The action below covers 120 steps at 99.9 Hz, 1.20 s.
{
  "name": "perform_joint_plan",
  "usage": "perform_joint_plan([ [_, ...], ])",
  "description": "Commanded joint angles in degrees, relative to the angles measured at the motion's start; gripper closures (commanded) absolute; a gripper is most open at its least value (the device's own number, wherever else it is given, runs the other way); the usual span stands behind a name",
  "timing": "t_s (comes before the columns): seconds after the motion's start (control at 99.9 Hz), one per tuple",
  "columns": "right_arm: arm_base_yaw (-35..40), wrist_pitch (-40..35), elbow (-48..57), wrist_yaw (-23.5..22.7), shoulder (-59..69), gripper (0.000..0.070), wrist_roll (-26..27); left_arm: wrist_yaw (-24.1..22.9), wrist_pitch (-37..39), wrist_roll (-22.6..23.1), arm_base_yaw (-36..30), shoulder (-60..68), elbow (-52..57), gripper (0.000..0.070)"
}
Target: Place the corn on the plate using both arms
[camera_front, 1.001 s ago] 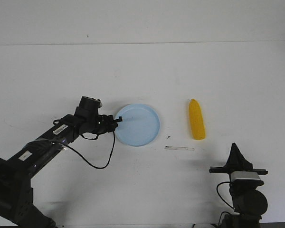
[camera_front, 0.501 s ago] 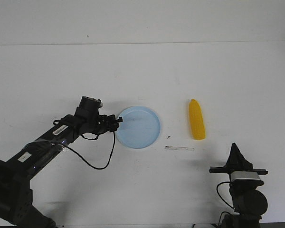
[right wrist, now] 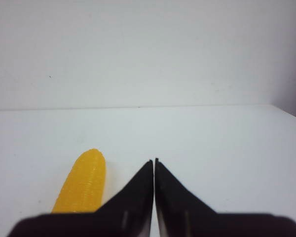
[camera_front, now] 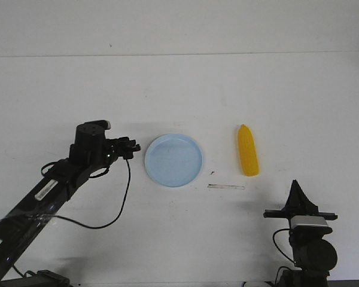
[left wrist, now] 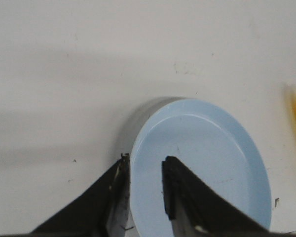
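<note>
**Corn waits beside the plate, no gripper holds it yet**

The corn (camera_front: 248, 150) lies flat on the white table (camera_front: 179, 89), to the right of the plate (camera_front: 173, 159) and apart from it. Its pointed end faces away from the robot. Nothing touches the corn. It is not on the plate, so the main job is not done.

The plate sits flat on the table, and nothing is in it. It is wider than the corn is long, so the corn should fit inside.

The left gripper (camera_front: 131, 146) is just to the left of the plate, near its rim. In the left wrist view its two fingers (left wrist: 172, 192) stand a little apart, with the plate's rim below them. They do not touch the rim. They do not look pressed onto it, so I think this gripper holds nothing. It is moving up and away from the plate.

The right gripper (camera_front: 297, 190) is far to the right of the plate, nearer the robot than the corn. Its fingers are pressed together into one point and hold nothing. In the right wrist view the corn (right wrist: 84, 182) lies ahead of it, a little to one side. I think this gripper must open first, then reach for the corn.

A thin pale strip (camera_front: 226, 187) lies on the table, right of the plate.
</note>
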Motion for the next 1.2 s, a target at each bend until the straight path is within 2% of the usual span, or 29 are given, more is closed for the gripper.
perform_joint_plan([
  [0.0,0.0,0.6,-0.1,0.0,0.1,0.0698,0.0,-0.3,3.9,3.5,0.4,-2.7,-3.3,0.0663],
  [0.04,0.0,0.6,-0.1,0.0,0.1,0.0698,0.0,-0.3,5.8,4.4,0.9,-5.2,-5.8,0.07],
  [0.18,0.0,0.6,-0.1,0.0,0.1,0.0699,0.0,-1.8,10.5,8.1,3.4,-13.9,-14.3,0.0699],
  [0.31,0.0,0.6,-0.1,0.0,0.1,0.0698,0.0,-6.2,12.1,16.2,5.1,-22.0,-20.2,0.0699],
  [0.39,0.0,0.6,-0.1,0.0,0.1,0.0698,0.0,-6.8,14.1,21.0,5.8,-27.1,-23.4,0.0699],
  [0.531,0.0,0.6,-0.1,0.0,0.1,0.0698,0.0,-7.1,22.6,25.1,8.3,-35.8,-30.0,0.0699],
  [0.621,0.0,0.6,-0.1,0.0,0.1,0.0698,0.0,-8.5,25.5,25.3,11.5,-40.6,-33.9,0.0699],
  [0.871,0.0,0.6,-0.1,0.0,0.1,0.0699,0.0,-9.6,18.9,25.3,19.5,-50.2,-35.6,0.0699],
  [1.191,0.0,0.6,-0.1,0.0,0.1,0.0698,0.0,-10.4,17.6,25.3,22.1,-58.4,-39.9,0.0699],
])
